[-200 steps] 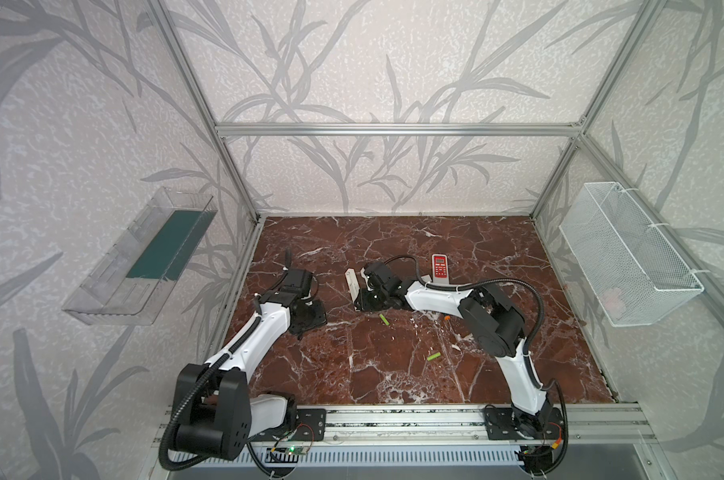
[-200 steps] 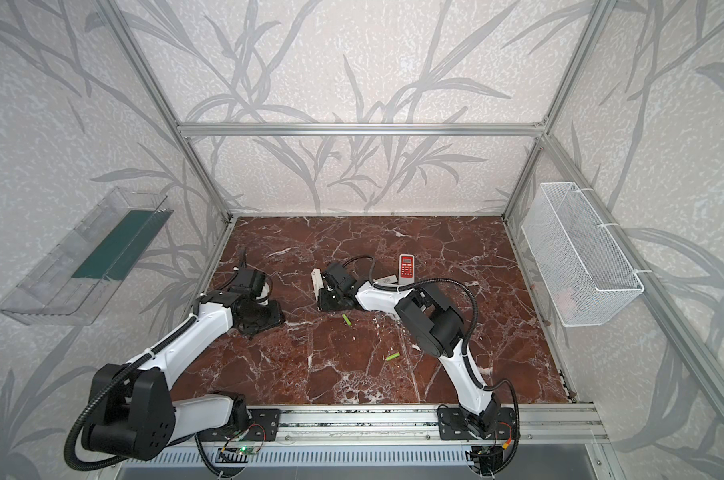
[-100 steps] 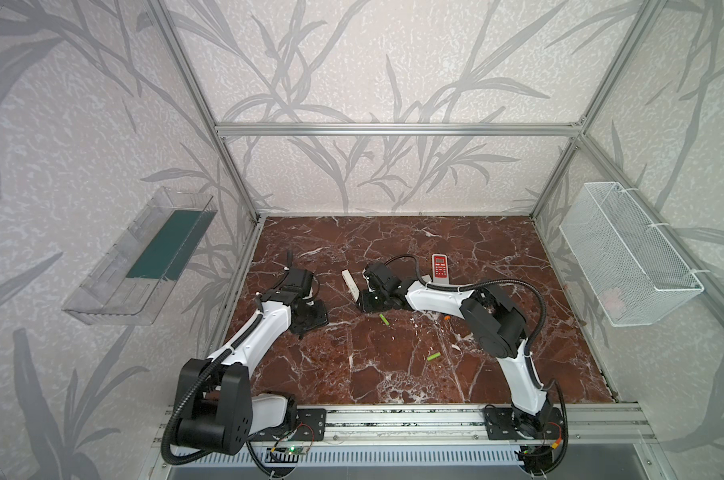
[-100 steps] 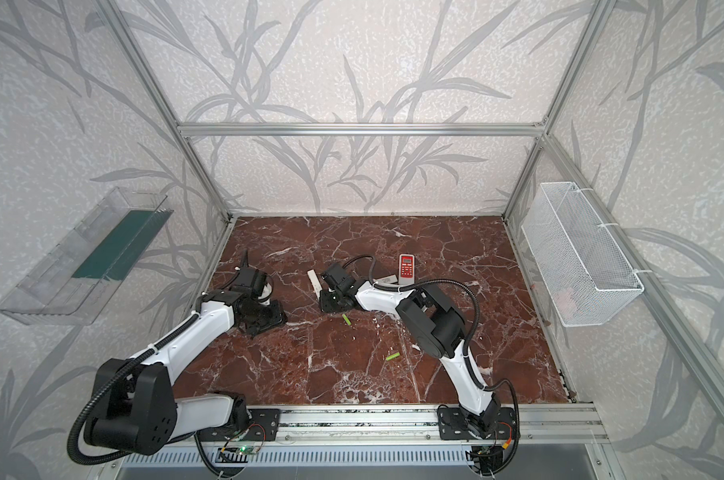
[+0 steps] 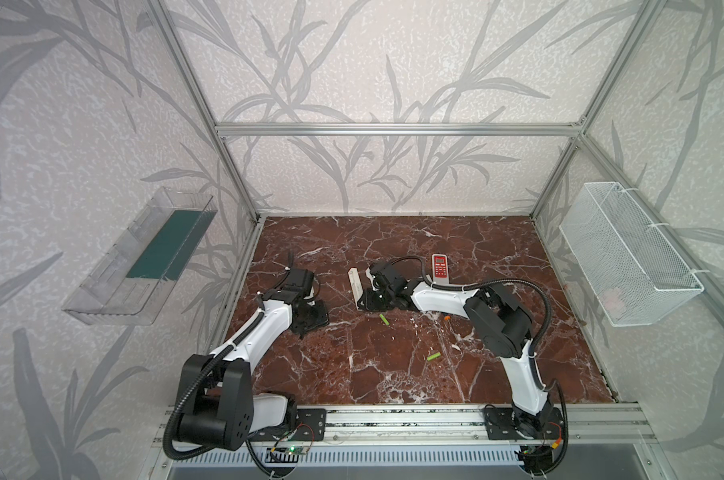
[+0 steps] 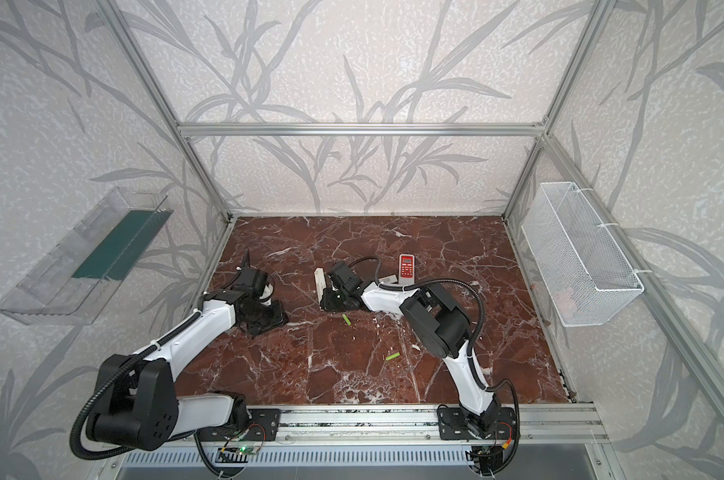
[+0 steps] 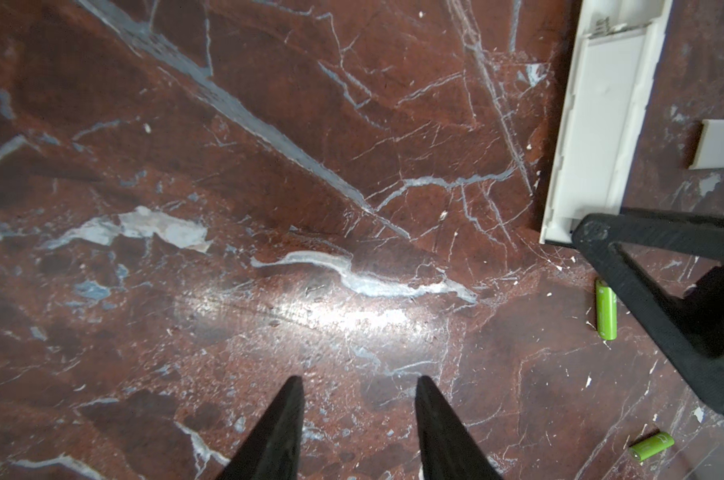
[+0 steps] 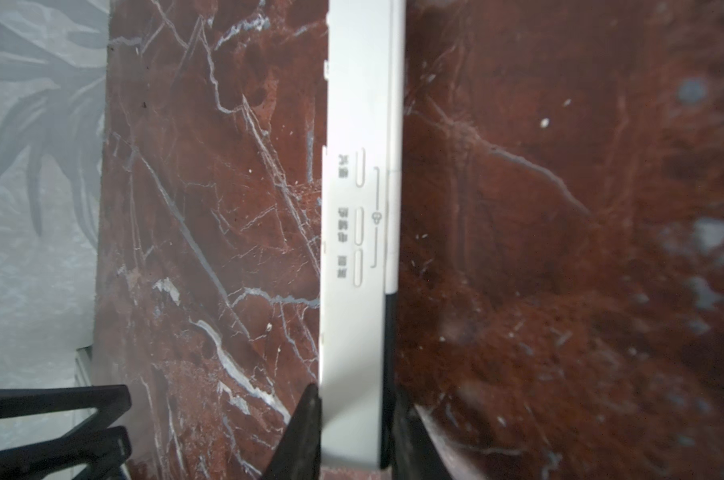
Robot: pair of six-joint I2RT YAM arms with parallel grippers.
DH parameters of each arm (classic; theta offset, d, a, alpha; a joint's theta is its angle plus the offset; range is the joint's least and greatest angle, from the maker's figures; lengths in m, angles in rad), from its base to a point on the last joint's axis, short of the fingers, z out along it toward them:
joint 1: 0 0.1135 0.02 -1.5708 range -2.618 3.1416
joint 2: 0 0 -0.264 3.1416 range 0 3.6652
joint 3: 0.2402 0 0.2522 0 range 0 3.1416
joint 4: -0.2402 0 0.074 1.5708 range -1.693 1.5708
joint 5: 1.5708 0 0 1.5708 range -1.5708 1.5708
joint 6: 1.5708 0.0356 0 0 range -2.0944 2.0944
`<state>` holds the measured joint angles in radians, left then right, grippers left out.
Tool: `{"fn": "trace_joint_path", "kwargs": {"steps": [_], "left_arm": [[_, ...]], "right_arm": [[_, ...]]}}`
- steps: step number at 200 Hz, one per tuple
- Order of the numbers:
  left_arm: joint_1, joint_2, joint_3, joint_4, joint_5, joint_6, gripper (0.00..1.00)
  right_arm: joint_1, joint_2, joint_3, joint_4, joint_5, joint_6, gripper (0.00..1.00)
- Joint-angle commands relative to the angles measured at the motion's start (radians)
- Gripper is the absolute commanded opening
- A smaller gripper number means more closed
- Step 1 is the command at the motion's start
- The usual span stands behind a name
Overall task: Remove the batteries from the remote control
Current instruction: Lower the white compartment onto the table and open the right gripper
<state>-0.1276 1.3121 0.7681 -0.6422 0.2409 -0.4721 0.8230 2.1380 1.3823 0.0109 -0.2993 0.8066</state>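
A long white remote control (image 5: pixel 355 282) (image 6: pixel 319 286) (image 8: pixel 360 208) stands on its long edge on the marble floor, left of centre. My right gripper (image 5: pixel 368 297) (image 8: pixel 354 399) is shut on its near end, one finger against each flat face. Two lime-green batteries lie loose on the floor: one (image 5: pixel 384 319) (image 6: pixel 346 319) (image 7: pixel 605 309) just in front of the right gripper, the other (image 5: pixel 434 356) (image 6: pixel 392 356) (image 7: pixel 651 445) nearer the front. My left gripper (image 5: pixel 310 316) (image 7: pixel 359 386) hovers low over bare floor to the left, open and empty.
A red remote (image 5: pixel 440 266) (image 6: pixel 407 266) lies face up behind the right arm. A loose flat white piece (image 7: pixel 722 143) lies beside the white remote. A small orange bit (image 5: pixel 447 318) sits near the right forearm. A clear tray (image 5: pixel 144 257) and a wire basket (image 5: pixel 626 257) hang on the side walls.
The right gripper's jaws have closed in on the white remote, which now shows narrower from above. The left arm has barely moved.
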Motion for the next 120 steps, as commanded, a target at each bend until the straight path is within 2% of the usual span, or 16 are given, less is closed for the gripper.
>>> {"fn": "trace_joint_path", "kwargs": {"steps": [1, 21, 43, 80, 120], "left_arm": [[0.006, 0.021, 0.016, 0.017, 0.027, -0.004, 0.45], [0.007, 0.041, 0.031, 0.033, 0.045, -0.008, 0.44], [0.007, 0.059, 0.047, 0.038, 0.051, -0.008, 0.43], [0.005, 0.072, 0.061, 0.043, 0.060, -0.009, 0.43], [0.005, 0.071, 0.049, 0.050, 0.067, -0.011, 0.43]], "right_arm": [[-0.021, 0.026, -0.075, 0.089, -0.103, 0.139, 0.07], [-0.053, 0.027, -0.150, 0.226, -0.138, 0.235, 0.03], [-0.064, 0.012, -0.153, 0.202, -0.131, 0.217, 0.02], [-0.068, -0.010, -0.144, 0.093, -0.074, 0.163, 0.21], [-0.079, -0.015, -0.157, 0.062, -0.026, 0.148, 0.26]]}}
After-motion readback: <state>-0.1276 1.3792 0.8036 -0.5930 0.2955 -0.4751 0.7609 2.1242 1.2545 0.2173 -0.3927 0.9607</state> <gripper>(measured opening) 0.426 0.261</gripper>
